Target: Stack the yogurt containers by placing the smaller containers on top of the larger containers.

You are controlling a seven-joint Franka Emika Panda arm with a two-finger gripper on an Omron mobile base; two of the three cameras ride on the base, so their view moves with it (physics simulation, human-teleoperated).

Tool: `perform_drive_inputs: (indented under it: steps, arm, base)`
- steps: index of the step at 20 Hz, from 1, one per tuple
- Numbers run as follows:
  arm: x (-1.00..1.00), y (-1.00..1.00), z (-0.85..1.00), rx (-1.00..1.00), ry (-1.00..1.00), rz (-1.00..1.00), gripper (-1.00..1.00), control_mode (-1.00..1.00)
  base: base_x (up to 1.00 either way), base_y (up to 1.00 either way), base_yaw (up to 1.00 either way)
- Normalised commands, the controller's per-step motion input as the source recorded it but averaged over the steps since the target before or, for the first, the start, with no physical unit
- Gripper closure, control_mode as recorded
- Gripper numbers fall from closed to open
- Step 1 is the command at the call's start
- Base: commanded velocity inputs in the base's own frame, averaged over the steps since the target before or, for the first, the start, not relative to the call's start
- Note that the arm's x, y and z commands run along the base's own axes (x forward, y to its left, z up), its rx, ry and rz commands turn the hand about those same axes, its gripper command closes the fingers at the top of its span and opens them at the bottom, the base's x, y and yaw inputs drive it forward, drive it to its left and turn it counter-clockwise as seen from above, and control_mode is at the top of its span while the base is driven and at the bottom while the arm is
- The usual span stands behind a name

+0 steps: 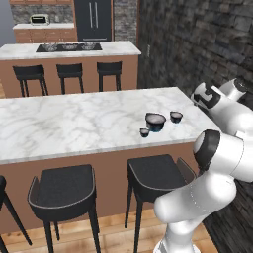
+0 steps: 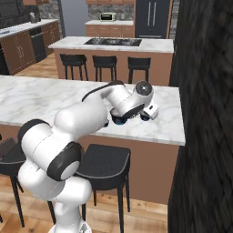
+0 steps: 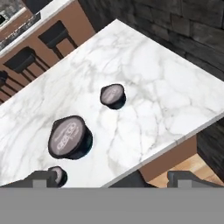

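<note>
The larger container (image 3: 70,136) is a squat dark tub with a pale lid, standing near the right end of the marble counter (image 1: 74,123). One smaller container (image 3: 112,96) stands apart from it, toward the brick wall. Another smaller cup (image 3: 57,175) sits by the counter's front edge, partly behind my left fingertip. From the left base camera the tub (image 1: 155,121) has one cup (image 1: 176,116) on its right and one (image 1: 144,132) at its front left. My gripper (image 3: 114,180) hovers above the counter's front edge, open, holding nothing. My forearm hides most of the tub (image 2: 119,121) from the right base camera.
Black stools (image 1: 153,173) stand under the counter's front edge. A dark brick wall (image 1: 197,39) runs close along the counter's right end. Behind is a second island (image 1: 69,49) with a cooktop and several stools. Bare marble stretches to the left of the containers.
</note>
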Motion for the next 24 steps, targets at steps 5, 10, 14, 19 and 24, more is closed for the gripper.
perform_drive_inputs:
  steps: [5, 10, 14, 19, 24]
  arm:
    - [0.04, 0.0, -0.09, 0.0, 0.02, -0.01, -1.0, -1.0]
    - [0.13, 0.03, -0.27, 0.0, 0.03, -0.02, -1.0, -1.0]
    - [0.25, 0.05, -0.28, 0.0, 0.02, -0.04, -1.0, -1.0]
    - [0.3, 0.01, -0.24, 0.01, 0.01, -0.05, -1.0, -1.0]
    - [0.35, 0.0, -0.19, 0.04, 0.01, -0.05, -1.0, -1.0]
  base:
    - [0.0, 0.0, 0.0]
    - [0.0, 0.0, 0.0]
    - [0.0, 0.0, 0.0]
    - [0.0, 0.0, 0.0]
    - [0.0, 0.0, 0.0]
